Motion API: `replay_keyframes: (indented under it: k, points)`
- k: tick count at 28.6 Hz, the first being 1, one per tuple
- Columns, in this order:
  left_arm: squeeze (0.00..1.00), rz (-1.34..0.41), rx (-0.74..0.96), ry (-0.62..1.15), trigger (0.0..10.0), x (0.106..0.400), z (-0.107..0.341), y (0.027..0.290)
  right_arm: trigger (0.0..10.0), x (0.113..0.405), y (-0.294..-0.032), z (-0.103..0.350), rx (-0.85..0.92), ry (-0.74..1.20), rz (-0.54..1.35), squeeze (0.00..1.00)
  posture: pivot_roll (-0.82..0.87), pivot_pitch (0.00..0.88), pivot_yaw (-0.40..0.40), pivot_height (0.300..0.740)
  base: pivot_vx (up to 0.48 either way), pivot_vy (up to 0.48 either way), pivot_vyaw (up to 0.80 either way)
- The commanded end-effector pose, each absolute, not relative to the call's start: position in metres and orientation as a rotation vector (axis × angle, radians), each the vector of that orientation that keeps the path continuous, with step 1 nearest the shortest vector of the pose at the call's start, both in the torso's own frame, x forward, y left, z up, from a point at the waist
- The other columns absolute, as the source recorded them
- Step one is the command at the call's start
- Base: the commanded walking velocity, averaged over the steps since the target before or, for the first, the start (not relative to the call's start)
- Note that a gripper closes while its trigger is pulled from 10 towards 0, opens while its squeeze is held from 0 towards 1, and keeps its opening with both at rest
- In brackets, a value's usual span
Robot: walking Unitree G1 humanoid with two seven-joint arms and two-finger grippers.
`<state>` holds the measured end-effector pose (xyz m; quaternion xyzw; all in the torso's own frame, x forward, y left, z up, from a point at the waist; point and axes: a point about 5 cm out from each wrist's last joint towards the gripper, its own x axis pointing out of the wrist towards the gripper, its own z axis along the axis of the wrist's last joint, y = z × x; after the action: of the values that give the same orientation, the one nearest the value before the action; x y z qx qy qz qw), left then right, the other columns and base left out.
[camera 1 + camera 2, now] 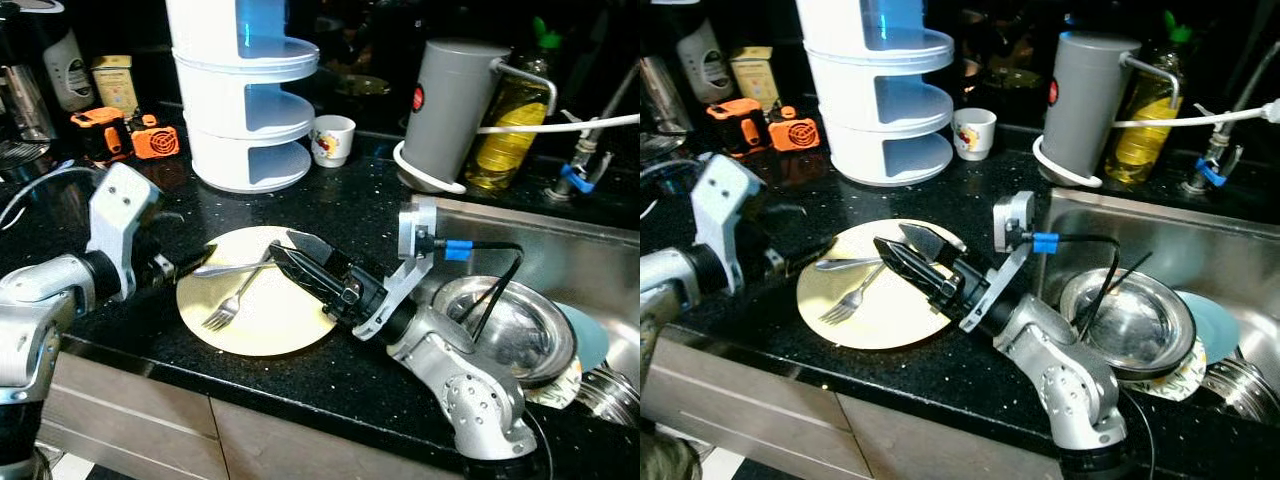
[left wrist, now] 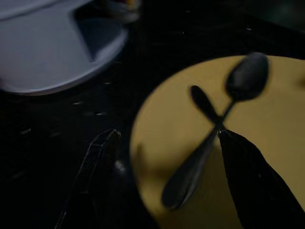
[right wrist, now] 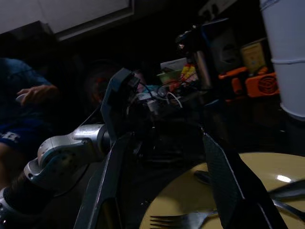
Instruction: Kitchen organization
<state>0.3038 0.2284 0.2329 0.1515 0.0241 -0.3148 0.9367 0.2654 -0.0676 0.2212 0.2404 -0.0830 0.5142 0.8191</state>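
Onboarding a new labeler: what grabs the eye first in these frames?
The yellow plate at the front edge of the black counter, with a fork and spoon crossed on it. Both grippers converge there: the right gripper open above the plate, the left gripper open at its rim near the spoon handle. Behind stands a white tiered rack; on the right, a steel bowl sits in the sink.

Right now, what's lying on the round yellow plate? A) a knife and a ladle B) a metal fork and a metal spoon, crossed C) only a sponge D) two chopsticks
B: the round yellow plate on the black counter holds a metal fork and a metal spoon crossing each other, with the left hand and right hand both over its edges.
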Motion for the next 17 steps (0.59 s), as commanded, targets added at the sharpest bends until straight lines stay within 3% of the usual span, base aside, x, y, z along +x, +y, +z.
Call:
replay_keyframes:
  k: [1,11,17]
  points:
    - [0.00,-0.704,0.334,0.035,10.0,0.307,0.237,0.229,10.0,0.265,-0.068,0.220,0.493,-0.157,1.083,0.00,0.04,0.000,-0.028,0.740,0.000,0.000,0.00]
    - [0.00,-0.867,0.347,0.110,10.0,0.318,0.228,0.223,10.0,0.263,-0.063,0.216,0.436,-0.128,1.084,0.00,0.02,0.000,-0.025,0.740,0.000,0.000,0.00]
    - [0.00,-0.951,0.365,0.259,10.0,0.319,0.212,0.229,10.0,0.262,-0.062,0.216,0.408,-0.119,1.081,0.00,0.02,0.000,-0.027,0.740,0.000,0.000,0.00]
